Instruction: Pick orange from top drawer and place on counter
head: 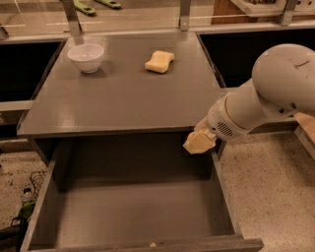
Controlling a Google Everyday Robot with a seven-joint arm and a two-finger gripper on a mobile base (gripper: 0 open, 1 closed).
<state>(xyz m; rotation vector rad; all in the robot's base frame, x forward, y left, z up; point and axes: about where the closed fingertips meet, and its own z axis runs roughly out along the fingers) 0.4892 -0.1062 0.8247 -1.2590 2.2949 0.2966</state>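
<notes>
A: Pincer (199, 141) position?
B: Over the drawer's (138, 211) right rear corner, just below the table's (123, 98) front edge. Closed.
A: Drawer?
B: Pulled open, grey bottom in view.
A: Orange?
B: Cannot be made out in this view.
A: Table?
B: Bowl (86, 57) rear left, sponge (159, 61) rear centre, well apart.

Kitchen-like test space, judging by a dark-grey counter (123, 93) with a white bowl (85, 57) and yellow sponge (159, 61), open top drawer (138, 206) beneath, speckled floor (266, 182), glass panel (133, 15) behind. Robot gripper (199, 141) just beside the counter's right front corner.
</notes>
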